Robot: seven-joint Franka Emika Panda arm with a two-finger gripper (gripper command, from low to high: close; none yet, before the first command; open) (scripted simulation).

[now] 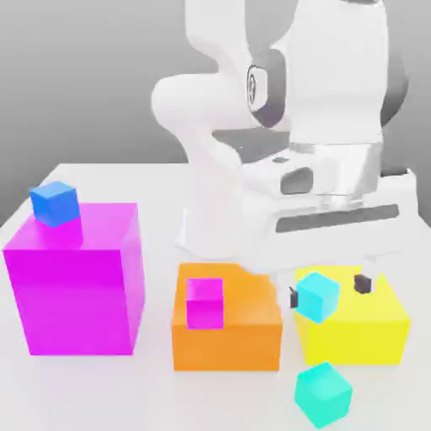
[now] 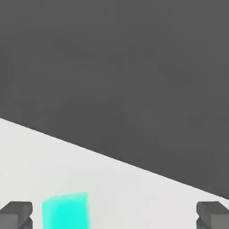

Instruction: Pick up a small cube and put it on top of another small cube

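The gripper (image 1: pixel 328 290) hangs in front of the yellow block (image 1: pixel 353 332), pointing down. Its two dark fingers (image 1: pixel 363 284) are spread wide apart. Behind them, on the yellow block, sits a small light-blue cube (image 1: pixel 317 295). The fingers stand in front of this cube, and they do not touch it. In the hand view, the gripper (image 2: pixel 114 214) shows its two grey fingertips (image 2: pixel 16 214) far apart at the edges, with the light-blue cube (image 2: pixel 65 210) on the white surface below, nearer to one of them.

A second small light-blue cube (image 1: pixel 322 394) lies tilted on the white surface (image 1: pixel 151 396), in front of the yellow block and near the front edge.

The yellow block is on the exterior view's right. Just beside it, in the middle, is an orange block (image 1: pixel 226 324). A small pink cube (image 1: pixel 204 302) sits on top of the orange block, near its front.

On the exterior view's left stands a big pink block (image 1: pixel 76 286), taller than the others. A small dark-blue cube (image 1: pixel 55 203) rests on its top, at the back corner on the left.

The white robot arm (image 1: pixel 286 126) rises behind the blocks and bends forward over them. Its hand is in front of the yellow block.
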